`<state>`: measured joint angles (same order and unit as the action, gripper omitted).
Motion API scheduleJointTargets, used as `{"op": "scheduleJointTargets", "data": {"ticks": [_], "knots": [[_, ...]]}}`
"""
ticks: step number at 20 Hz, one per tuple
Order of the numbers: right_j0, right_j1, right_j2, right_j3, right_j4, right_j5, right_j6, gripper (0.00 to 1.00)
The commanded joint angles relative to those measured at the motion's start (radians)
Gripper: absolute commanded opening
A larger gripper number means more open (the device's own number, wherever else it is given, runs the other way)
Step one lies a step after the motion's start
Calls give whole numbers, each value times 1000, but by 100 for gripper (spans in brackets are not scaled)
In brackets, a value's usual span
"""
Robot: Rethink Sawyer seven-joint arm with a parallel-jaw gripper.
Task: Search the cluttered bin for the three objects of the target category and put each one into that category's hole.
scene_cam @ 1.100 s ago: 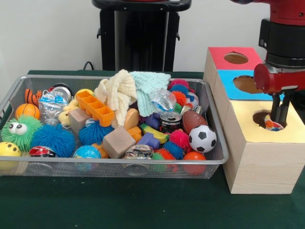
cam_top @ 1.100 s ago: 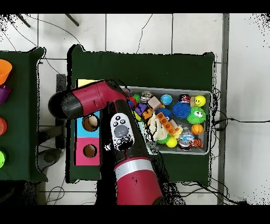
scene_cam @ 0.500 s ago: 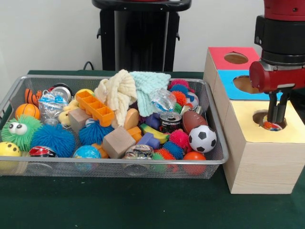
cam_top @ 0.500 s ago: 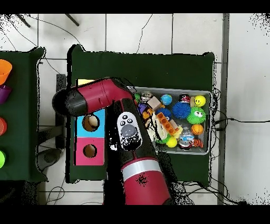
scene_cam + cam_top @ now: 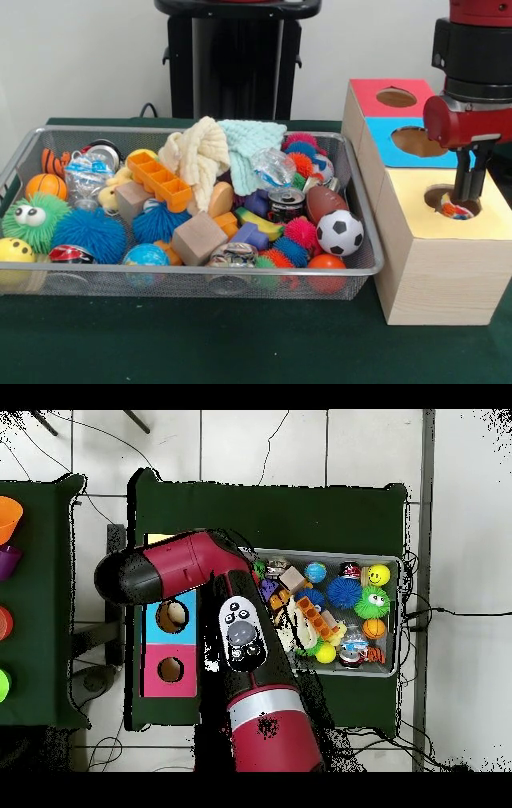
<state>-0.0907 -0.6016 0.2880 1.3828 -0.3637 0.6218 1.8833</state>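
Note:
My gripper (image 5: 469, 196) hangs over the round hole in the yellow-topped wooden box (image 5: 436, 248) at the right, tips just above the opening. It is closed and holds nothing. A small multicoloured ball (image 5: 454, 211) lies inside that hole, just below the tips. The wire mesh bin (image 5: 200, 278) at the left is full of toys: a soccer ball (image 5: 339, 232), a toy football (image 5: 325, 202), spiky balls, an orange basketball (image 5: 46, 186), wooden blocks, cans and cloths. In the overhead view the red arm (image 5: 240, 634) covers the gripper and the yellow box.
Behind the yellow box stand a blue-topped box (image 5: 386, 133) and a red-topped box (image 5: 370, 93), each with a hole. In the overhead view the blue box (image 5: 155, 616) and red box (image 5: 152, 674) lie left of the bin (image 5: 398, 616). Green cloth covers the table.
The gripper rose slightly above the yellow box's hole and shifted a little sideways. The small ball stayed in the hole. The bin's contents have not moved.

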Motion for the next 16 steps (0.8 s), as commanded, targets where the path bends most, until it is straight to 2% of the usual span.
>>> {"op": "scheduleJointTargets", "data": {"ticks": [1,16], "knots": [[14,68,24,2,-59,103,-91,0],[-1,72,28,6,-62,89,-107,0]]}}
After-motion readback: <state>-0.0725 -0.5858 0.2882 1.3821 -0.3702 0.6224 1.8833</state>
